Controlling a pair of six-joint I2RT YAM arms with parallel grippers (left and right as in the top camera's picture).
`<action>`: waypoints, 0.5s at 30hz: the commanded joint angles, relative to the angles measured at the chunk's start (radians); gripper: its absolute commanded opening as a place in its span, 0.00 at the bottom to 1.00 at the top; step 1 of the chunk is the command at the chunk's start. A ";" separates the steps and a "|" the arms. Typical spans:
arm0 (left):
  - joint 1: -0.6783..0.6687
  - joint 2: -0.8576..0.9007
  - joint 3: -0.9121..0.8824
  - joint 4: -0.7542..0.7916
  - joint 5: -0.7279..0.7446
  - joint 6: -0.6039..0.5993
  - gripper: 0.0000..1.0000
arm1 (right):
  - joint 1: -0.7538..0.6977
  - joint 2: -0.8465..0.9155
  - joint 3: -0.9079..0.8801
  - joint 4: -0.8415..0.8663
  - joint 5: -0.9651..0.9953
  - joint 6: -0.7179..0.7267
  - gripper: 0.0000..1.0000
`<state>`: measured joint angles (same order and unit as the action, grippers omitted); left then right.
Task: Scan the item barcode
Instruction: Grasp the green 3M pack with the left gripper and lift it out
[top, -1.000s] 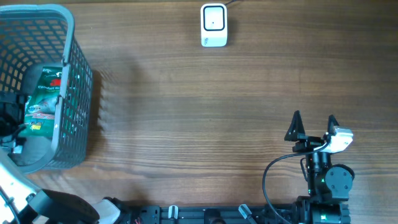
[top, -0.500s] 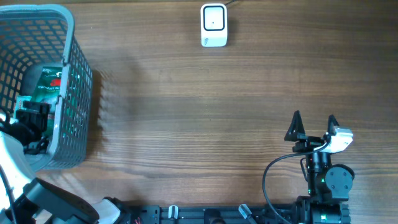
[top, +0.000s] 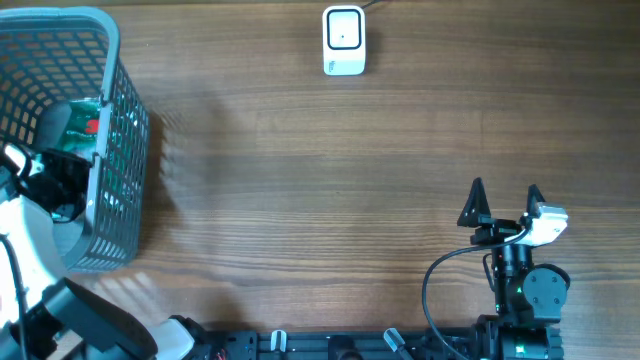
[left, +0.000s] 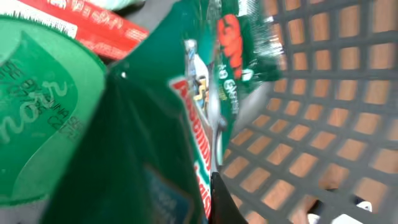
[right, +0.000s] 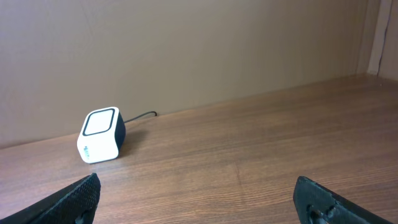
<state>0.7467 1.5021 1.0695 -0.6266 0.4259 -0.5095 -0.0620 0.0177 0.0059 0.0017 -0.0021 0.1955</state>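
Grey plastic lattice basket (top: 112, 120) sits at the left edge of the brown wooden table (top: 320, 190). Inside it, a red printed packet (left: 81, 28) lies up top, with a pale green Knorr-lettered pack (left: 34, 118) just below. A plain beige wall (right: 186, 43) rises behind the table.

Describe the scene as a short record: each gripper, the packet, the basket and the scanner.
left gripper: inside the grey basket, shut, apparently on the green packet
right gripper: open, empty, at the near side of the table
green packet: in the grey basket, not yet lifted out
scanner: white, at the table's far edge, nothing in front of it
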 joint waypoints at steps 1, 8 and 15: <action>0.029 -0.146 0.119 -0.024 0.038 0.008 0.04 | -0.002 -0.004 0.000 0.005 0.010 -0.011 0.99; 0.042 -0.491 0.237 -0.037 0.038 -0.001 0.04 | -0.002 -0.004 0.000 0.005 0.010 -0.012 1.00; 0.041 -0.756 0.237 -0.313 0.146 -0.029 0.04 | -0.002 -0.004 0.000 0.005 0.010 -0.012 1.00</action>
<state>0.7856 0.7925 1.3083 -0.8280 0.4808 -0.5251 -0.0620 0.0177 0.0059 0.0013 -0.0021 0.1955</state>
